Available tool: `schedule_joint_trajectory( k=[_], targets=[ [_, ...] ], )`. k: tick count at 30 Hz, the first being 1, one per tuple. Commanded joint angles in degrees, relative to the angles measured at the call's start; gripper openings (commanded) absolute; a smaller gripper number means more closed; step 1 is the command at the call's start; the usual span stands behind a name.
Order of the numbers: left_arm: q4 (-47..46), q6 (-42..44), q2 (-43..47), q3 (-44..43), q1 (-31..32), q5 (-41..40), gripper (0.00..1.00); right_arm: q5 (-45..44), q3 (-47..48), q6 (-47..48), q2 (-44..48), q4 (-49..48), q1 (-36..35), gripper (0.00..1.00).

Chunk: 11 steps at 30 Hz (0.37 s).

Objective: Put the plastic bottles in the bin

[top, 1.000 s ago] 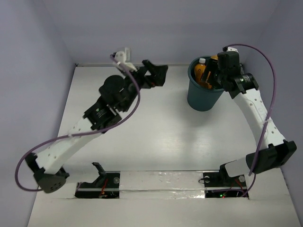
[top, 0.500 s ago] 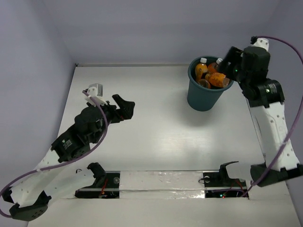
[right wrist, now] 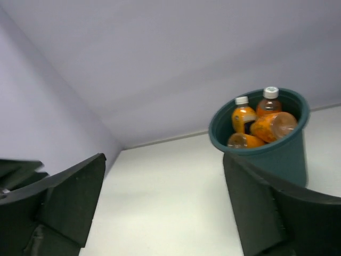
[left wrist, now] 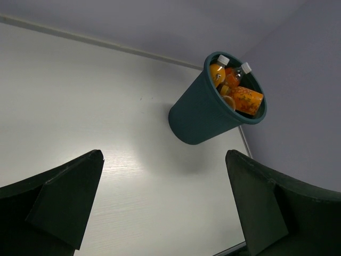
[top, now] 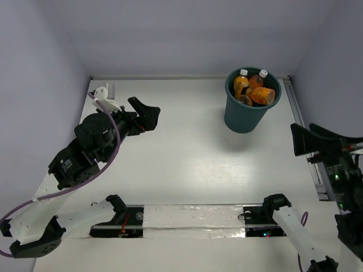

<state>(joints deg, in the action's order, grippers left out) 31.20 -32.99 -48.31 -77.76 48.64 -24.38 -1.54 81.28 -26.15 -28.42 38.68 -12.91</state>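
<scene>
Four bottles [top: 256,92] show at the mouth of the bin [top: 244,120]: two upright with white caps, an orange one lying across the top, and another orange one half hidden under it. Whether more lie lower down I cannot tell. The bin stands upright on the table [top: 187,170], well apart from both jaws. The left jaws, at the end of the left arm [top: 85,150], hang wide apart above the table with nothing between them; the bin sits far off ahead of them. The right jaws, on the right arm [top: 340,170], also stand apart and empty, and the bin is ahead of them, somewhat nearer than to the left jaws.
</scene>
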Motion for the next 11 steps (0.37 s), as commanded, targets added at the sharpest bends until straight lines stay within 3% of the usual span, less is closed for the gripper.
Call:
schedule_joint_trajectory(
  k=[1,5,11],
  targets=[
    [1.7,1.8,-0.3,-4.6,-0.2,-0.2,0.99,-3.4,-4.7,-3.6,5.0,-1.2,0.2,1.0],
    [0.4,1.8,1.3,-2.9,-0.2,-0.8,0.99,-9.6,-6.6,-4.8,8.5,-0.6,0.2,1.0],
    [-3.2,0.6,5.2,2.1,-0.2,-1.3,0.99,-8.7,-6.7,-2.9,7.4,-0.6,0.2,1.0]
  ],
)
